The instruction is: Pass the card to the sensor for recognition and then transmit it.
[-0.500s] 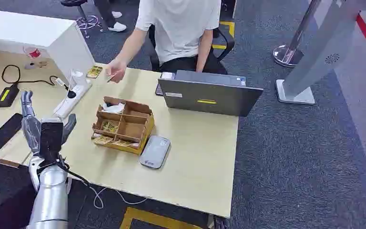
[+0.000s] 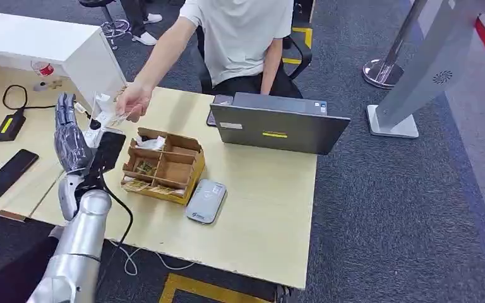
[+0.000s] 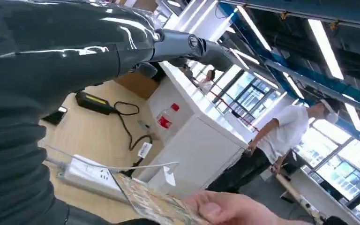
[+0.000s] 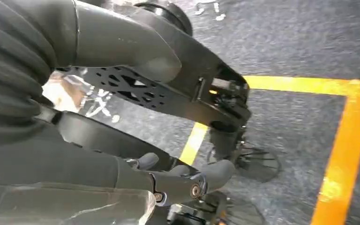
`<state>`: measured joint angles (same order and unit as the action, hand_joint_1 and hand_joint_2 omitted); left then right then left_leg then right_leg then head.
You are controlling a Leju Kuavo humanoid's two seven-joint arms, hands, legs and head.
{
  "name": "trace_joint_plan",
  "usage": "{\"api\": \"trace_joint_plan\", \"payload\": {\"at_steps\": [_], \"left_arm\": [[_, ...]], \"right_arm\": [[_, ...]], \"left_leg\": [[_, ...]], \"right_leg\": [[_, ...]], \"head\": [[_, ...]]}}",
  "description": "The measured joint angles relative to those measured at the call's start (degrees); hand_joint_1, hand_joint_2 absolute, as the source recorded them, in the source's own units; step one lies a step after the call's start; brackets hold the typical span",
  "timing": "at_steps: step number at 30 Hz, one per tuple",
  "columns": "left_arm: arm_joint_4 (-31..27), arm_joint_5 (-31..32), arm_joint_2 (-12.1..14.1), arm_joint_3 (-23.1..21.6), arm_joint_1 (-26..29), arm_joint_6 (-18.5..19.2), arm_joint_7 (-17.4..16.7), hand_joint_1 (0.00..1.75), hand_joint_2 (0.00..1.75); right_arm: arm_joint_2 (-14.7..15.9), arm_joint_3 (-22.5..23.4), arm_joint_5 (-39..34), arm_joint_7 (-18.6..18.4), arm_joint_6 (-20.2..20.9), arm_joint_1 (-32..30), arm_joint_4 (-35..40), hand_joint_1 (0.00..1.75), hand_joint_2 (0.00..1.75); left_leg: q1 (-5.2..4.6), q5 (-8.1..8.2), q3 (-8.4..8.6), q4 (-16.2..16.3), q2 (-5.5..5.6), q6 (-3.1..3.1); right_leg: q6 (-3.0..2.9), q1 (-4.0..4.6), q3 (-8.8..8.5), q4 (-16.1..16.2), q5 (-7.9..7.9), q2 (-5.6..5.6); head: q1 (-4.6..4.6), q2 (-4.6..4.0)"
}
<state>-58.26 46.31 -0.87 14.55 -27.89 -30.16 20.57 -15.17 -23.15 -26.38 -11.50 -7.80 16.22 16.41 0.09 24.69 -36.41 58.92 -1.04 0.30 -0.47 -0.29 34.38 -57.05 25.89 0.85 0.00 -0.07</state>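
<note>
- Left hand (image 2: pixel 71 140), raised left of the brown compartmented cardboard box (image 2: pixel 163 165), fingers spread, holding nothing.
- Small patterned card (image 3: pixel 153 204), behind that box, pinched by a person's hand (image 2: pixel 134 101).
- Right hand (image 4: pixel 187 180): cannot tell its state.

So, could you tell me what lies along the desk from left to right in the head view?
Black phone → left hand → cardboard organizer → grey card reader → laptop.

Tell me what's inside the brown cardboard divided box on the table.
The brown cardboard divided box holds crumpled white paper in a back compartment and yellowish cards in front ones. The walls hide only parts of the compartment floors.
</note>
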Motion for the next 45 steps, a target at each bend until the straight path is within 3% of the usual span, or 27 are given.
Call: {"api": "trace_joint_plan", "payload": {"at_steps": [14, 16, 17, 20, 26, 45], "left_arm": [[17.21, 9.8, 2.45, -6.53, -11.39, -5.66, -5.47, 0.0, 1.75], [19.99, 11.33, 2.97, -7.36, -12.91, -6.58, -6.52, 0.09, 1.75], [21.19, 12.05, 3.19, -7.78, -13.49, -6.95, -6.95, 1.75, 1.75], [24.46, 14.49, 3.74, -8.78, -15.17, -8.37, -8.33, 1.75, 1.75], [27.55, 15.44, 4.26, -10.21, -16.32, -8.59, -8.26, 1.75, 1.75], [29.6, 15.22, 4.46, -11.43, -16.63, -8.7, -7.13, 1.75, 1.75]], "right_arm": [[-0.37, -1.29, 0.0, -14.99, 0.66, 3.32, -1.42, 0.0, 1.75], [-0.39, -1.46, -0.02, -17.09, 0.74, 3.71, -1.62, 0.0, 1.75], [-0.39, -1.51, -0.02, -17.94, 0.79, 3.88, -1.7, 0.0, 1.75], [-0.41, -1.75, -0.02, -20.1, 0.77, 4.29, -2.03, 0.0, 1.75], [-0.41, -2.25, -0.02, -20.39, 0.76, 4.7, -2.45, 0.0, 1.75], [-0.41, -2.75, 0.02, -19.86, 0.77, 4.71, -2.86, 0.0, 1.75]], "left_leg": [[-0.01, 0.0, 0.0, 0.01, 0.01, 0.0], [-0.01, 0.0, 0.0, 0.01, 0.02, 0.0], [-0.01, 0.0, 0.0, 0.01, 0.02, 0.0], [-0.01, 0.0, 0.0, 0.01, 0.02, 0.0], [-0.01, 0.0, 0.0, 0.01, 0.03, 0.0], [-0.01, 0.01, 0.0, 0.01, 0.03, 0.01]], "right_leg": [[0.0, -0.01, -0.02, 0.0, 0.0, 0.0], [0.0, -0.01, -0.02, 0.0, 0.0, -0.01], [0.0, -0.01, -0.02, 0.0, 0.0, 0.0], [0.0, -0.01, -0.03, 0.0, 0.0, -0.01], [0.0, -0.01, -0.03, 0.0, 0.0, -0.01], [0.0, -0.01, -0.04, 0.0, 0.0, -0.02]], "head": [[0.0, 0.0], [0.0, 0.0], [-0.04, 0.0], [0.0, 0.0], [-0.02, 0.0], [-0.02, 0.0]]}}
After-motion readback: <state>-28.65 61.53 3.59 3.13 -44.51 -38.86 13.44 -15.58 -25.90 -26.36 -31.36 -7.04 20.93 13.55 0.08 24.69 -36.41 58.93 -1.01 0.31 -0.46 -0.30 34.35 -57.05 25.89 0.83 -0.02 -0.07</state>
